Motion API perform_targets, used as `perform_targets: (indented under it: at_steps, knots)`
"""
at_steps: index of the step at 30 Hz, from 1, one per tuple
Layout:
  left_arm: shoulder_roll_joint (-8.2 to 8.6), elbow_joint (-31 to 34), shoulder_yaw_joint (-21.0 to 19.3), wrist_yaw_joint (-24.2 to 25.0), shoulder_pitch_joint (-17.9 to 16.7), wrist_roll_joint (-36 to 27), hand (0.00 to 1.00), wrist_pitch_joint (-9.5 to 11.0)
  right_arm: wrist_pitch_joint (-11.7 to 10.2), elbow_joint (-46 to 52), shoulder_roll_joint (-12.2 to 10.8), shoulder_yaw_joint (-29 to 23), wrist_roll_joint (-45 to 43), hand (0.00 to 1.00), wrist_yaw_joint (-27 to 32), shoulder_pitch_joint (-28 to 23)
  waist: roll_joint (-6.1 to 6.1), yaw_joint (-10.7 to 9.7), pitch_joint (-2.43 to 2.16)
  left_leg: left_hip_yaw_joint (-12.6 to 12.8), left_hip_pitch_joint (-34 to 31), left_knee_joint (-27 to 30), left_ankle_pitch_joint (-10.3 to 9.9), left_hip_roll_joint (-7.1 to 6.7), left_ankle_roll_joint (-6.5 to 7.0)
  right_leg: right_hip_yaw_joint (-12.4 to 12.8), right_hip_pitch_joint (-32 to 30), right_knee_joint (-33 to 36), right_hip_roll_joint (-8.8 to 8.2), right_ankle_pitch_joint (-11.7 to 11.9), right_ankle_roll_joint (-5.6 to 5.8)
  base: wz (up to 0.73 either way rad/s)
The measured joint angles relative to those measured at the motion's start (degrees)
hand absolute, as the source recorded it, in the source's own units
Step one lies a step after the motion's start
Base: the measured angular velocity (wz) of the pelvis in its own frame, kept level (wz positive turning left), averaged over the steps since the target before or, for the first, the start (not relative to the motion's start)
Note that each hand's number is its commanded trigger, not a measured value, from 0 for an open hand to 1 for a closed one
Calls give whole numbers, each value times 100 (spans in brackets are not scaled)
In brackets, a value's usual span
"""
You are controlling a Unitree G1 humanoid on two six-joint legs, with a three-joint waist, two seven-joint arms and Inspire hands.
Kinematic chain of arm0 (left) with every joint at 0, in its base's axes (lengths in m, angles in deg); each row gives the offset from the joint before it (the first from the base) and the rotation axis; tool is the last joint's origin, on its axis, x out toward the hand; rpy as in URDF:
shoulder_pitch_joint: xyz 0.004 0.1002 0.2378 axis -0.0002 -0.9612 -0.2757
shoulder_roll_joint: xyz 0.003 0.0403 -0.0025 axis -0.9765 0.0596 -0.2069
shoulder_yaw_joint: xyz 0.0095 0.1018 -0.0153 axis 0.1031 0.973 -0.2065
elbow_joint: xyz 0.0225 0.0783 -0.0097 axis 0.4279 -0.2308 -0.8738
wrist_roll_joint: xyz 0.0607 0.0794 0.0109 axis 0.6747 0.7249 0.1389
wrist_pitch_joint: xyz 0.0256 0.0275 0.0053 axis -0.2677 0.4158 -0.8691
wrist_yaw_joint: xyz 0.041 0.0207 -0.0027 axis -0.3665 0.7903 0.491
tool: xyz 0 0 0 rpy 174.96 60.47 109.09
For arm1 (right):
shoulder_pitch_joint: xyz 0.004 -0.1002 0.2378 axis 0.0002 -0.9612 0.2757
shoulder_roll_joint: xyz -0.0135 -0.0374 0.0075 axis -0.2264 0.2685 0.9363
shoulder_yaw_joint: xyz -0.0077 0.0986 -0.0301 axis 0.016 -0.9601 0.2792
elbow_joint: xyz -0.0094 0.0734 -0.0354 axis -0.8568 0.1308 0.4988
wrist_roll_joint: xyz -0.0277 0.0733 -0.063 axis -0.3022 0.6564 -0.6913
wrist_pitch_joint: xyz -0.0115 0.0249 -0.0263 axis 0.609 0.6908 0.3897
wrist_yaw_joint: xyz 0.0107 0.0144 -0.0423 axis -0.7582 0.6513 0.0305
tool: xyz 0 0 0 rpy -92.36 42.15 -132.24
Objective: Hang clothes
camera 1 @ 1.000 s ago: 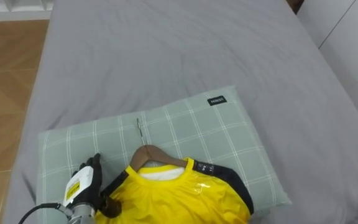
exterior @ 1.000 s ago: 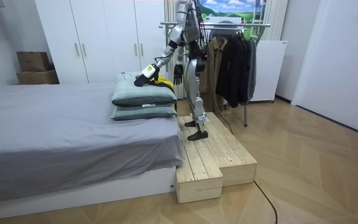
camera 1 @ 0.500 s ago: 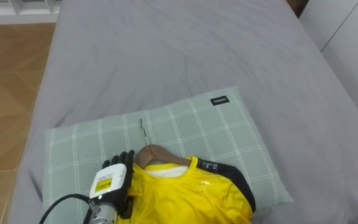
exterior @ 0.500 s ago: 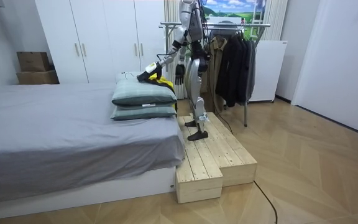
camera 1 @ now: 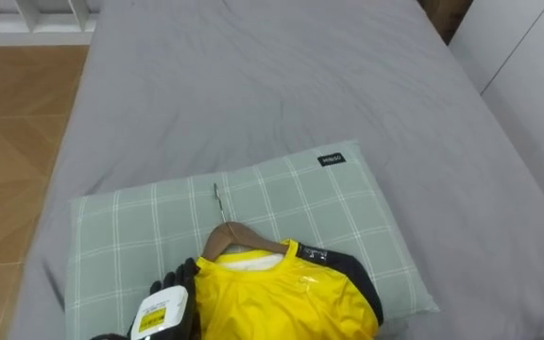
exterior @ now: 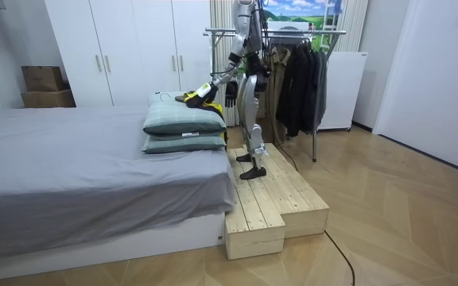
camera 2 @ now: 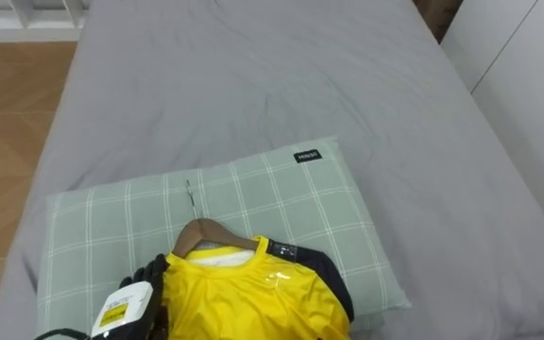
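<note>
Left eye view puts the left hand (camera 1: pixel 166 307) at the pillow's near-left part, lying against the left shoulder of the yellow shirt (camera 1: pixel 281 302). It is open and merely rests beside the cloth; the hand is cut off at the bottom edge. The shirt lies flat on the near half of the pillow (camera 1: pixel 140 227), already threaded on a wooden hanger (camera 1: pixel 229 236). The hanger's metal hook (camera 1: pixel 218 195) points toward the pillow's far edge and lies flat on the checked cover. The right hand (exterior: pixel 229 93) hangs by the robot's hip, away from the pillow.

My worry is a lift taken by the cloth alone. The slick shirt would probably slide off one hanger arm, or the hanger would tip and drop back onto the pillow. A dragged hook might also catch the cover.

Beyond the pillow the grey bed (camera 1: pixel 253 85) lies bare, so there is room to slide things that way. The floor (camera 1: pixel 17 142) begins just a little to the pillow's left. The robot stands on a wooden platform (exterior: pixel 269 199) beside the pillow, with the clothes rail (exterior: pixel 293 32) close behind it. Any turn toward that rail must mind the platform's step edge.
</note>
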Motion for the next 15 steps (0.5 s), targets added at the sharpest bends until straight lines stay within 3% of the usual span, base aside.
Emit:
perform_targets:
  at_steps: [15]
  knots:
    - [39,-7,-106,14,-113,-41,0,2,-1,1,-4,-3,65,0,-9,-80,2,136,-1,6,94,-48,0,11,1,-17,94,-42,18,8,-12,0]
